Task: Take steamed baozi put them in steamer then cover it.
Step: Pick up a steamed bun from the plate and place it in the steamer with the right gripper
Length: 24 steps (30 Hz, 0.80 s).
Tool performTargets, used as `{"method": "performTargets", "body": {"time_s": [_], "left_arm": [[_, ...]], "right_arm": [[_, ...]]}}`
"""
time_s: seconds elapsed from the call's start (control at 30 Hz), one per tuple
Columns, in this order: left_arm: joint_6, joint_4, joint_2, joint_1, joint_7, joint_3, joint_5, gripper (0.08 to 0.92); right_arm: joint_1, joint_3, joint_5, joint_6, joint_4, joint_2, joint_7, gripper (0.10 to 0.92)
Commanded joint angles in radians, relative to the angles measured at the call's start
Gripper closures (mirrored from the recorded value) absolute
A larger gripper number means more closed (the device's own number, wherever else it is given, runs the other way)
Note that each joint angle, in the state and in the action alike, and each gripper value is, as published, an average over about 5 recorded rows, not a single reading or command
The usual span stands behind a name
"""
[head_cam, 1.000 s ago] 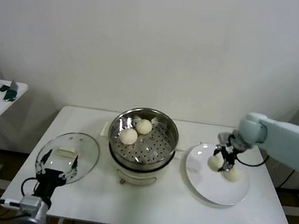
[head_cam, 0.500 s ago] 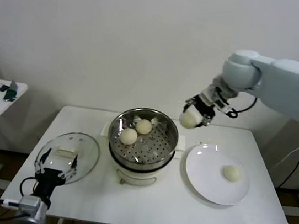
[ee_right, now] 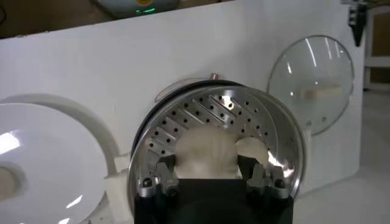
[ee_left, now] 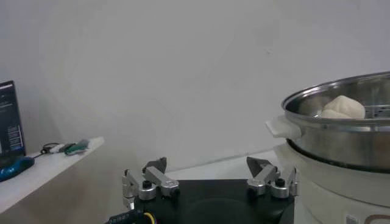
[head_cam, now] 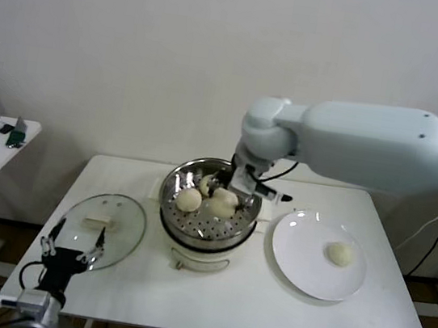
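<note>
Now my right gripper (head_cam: pixel 224 200), closed on the third baozi (head_cam: pixel 222 203), has swung from the plate (head_cam: pixel 302 267) into the steamer (head_cam: pixel 250 186); one remains, left gripper (head_cam: pixel 71 243) idle, spread wide.

Shiny perforated metal is seen in the steamer (head_cam: pixel 210 204); beside it, the lid (head_cam: pixel 100 229) is clear glossy glass, the plate (head_cam: pixel 303 261) smooth gloss, the buns (head_cam: pixel 189 199) matt dough.

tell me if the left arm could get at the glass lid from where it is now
Probably yes. The left gripper hangs open at the table's near left edge, right beside the glass lid, with nothing lying between them. The right gripper is busy over the steamer, out of the way.
</note>
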Motion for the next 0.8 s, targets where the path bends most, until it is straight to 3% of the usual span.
{"method": "performTargets", "body": {"time_s": [0.03,0.6,0.8], "left_arm": [[0.0,0.004,0.001,0.001,0.0,-0.004,-0.002,0.177],[-0.005,0.009,0.001,-0.002,-0.001,0.006,-0.001,0.177],[-0.003,0.0,0.0,0.0,-0.001,0.008,0.001,0.177]], "right_arm": [[-0.151,0.011,-0.117,0.022,-0.067,0.068,0.022,0.338],[-0.218,0.016,-0.151,0.008,-0.15,0.099,0.076,0.336],[-0.142,0.03,-0.101,0.04,-0.144,0.063,0.066,0.226]]}}
